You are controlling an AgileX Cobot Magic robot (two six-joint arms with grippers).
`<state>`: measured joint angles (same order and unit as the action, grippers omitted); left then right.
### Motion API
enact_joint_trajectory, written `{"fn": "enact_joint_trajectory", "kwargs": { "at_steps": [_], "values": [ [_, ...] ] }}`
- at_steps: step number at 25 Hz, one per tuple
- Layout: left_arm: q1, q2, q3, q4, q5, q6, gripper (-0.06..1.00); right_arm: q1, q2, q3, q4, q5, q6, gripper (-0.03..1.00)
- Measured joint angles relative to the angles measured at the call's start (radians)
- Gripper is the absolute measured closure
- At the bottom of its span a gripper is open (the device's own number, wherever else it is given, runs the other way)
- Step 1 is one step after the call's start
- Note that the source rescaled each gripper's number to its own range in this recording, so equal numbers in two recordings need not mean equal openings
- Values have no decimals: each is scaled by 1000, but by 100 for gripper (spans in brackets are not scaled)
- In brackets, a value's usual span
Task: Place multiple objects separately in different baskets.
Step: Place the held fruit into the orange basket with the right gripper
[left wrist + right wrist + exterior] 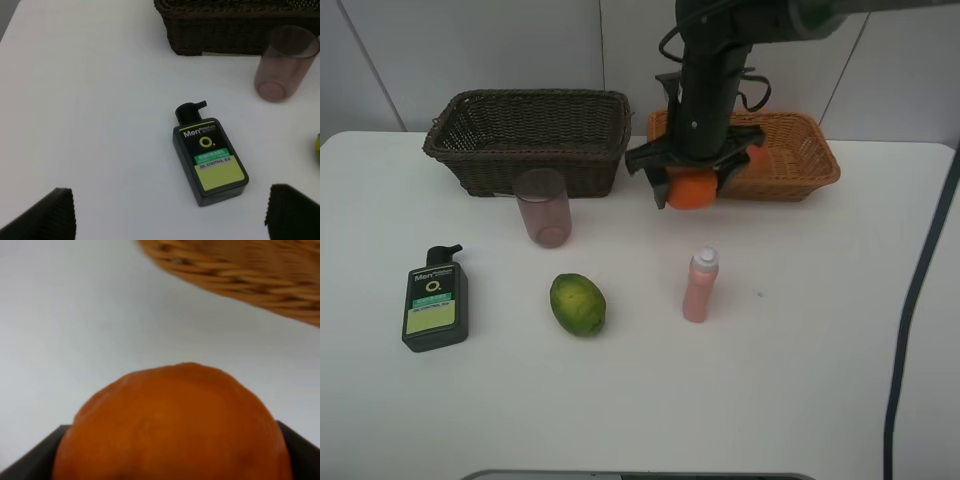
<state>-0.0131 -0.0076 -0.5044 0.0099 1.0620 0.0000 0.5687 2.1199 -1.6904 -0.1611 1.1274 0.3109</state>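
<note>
Right gripper carrying the orange just in front of the tan wicker basket.

The right gripper's jaws are clamped on the orange, which sits near the basket's front-left corner and is not yet over the rim. The move will likely go best if the fruit is lifted clear of the weave, brought toward the middle and lowered before release, so it does not roll. The left gripper stands wide and empty, back from the dark green pump bottle, which lies flat on the surface. The arm hides the basket's left part, and a reddish patch there may be another fruit. The orange's height above the surface is hard to judge.
</note>
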Motion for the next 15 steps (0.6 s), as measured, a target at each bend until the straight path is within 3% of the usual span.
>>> {"fn": "enact_joint_trajectory", "kwargs": {
  "at_steps": [4,15],
  "values": [
    [0,0,0,0,0,0,-3,-74,0,-61,0,40,-9,28],
    [0,0,0,0,0,0,-3,-227,0,-153,-48,1,-9,28]
  ]
}}
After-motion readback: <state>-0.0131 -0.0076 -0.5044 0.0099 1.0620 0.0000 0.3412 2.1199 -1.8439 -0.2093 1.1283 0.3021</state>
